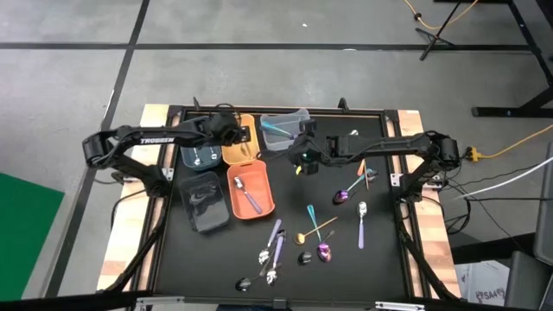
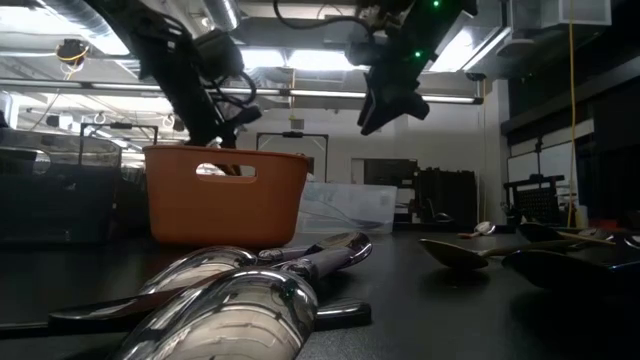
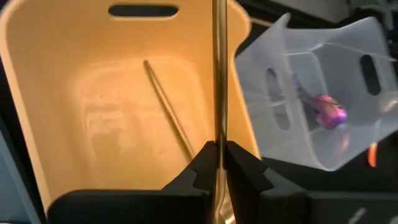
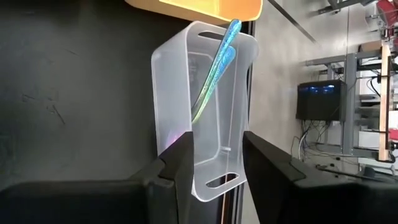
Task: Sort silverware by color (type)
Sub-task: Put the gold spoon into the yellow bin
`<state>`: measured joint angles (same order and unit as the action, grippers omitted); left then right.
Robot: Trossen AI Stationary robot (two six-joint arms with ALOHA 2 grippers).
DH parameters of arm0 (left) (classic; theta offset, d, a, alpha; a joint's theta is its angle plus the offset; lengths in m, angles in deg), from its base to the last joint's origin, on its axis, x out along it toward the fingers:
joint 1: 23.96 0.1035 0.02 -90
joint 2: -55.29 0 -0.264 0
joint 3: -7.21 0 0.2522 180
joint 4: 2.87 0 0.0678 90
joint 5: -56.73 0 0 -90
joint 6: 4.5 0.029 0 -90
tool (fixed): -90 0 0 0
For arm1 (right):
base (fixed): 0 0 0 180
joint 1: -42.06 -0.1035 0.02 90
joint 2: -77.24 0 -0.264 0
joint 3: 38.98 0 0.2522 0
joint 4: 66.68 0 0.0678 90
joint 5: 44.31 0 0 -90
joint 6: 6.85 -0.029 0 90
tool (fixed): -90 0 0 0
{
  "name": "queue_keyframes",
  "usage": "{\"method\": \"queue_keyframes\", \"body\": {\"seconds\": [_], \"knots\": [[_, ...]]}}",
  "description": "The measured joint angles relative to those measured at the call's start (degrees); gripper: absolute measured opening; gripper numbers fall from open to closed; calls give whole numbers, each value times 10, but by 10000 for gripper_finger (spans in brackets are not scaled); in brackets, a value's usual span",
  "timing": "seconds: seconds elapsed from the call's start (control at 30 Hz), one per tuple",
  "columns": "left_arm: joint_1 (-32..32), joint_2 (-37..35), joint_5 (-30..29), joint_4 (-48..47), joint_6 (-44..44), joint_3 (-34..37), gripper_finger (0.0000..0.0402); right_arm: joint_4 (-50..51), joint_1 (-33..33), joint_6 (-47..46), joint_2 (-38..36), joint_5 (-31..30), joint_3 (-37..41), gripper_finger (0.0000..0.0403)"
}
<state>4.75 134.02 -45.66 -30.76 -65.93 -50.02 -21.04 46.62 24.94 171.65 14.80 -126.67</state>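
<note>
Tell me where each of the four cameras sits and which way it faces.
High view: overhead, looking straight down on the black table; both dark arms show.
Low view: at tabletop height, looking level past silver spoons toward the orange-red plastic bin; arms hang from above.
Left wrist view: looks down past the left end effector, pinching a thin gold utensil handle over the yellow-orange plastic bin.
Right wrist view: looks past the open right end effector at the clear plastic bin.
Both wrist views share the clear bin.
</note>
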Motion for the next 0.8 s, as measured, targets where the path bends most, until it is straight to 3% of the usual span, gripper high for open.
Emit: {"method": "queue_keyframes", "body": {"seconds": [0.8], "knots": [[0, 17, 26, -4, 1, 0, 28, 0, 0, 0, 0, 1, 0, 128]]}}
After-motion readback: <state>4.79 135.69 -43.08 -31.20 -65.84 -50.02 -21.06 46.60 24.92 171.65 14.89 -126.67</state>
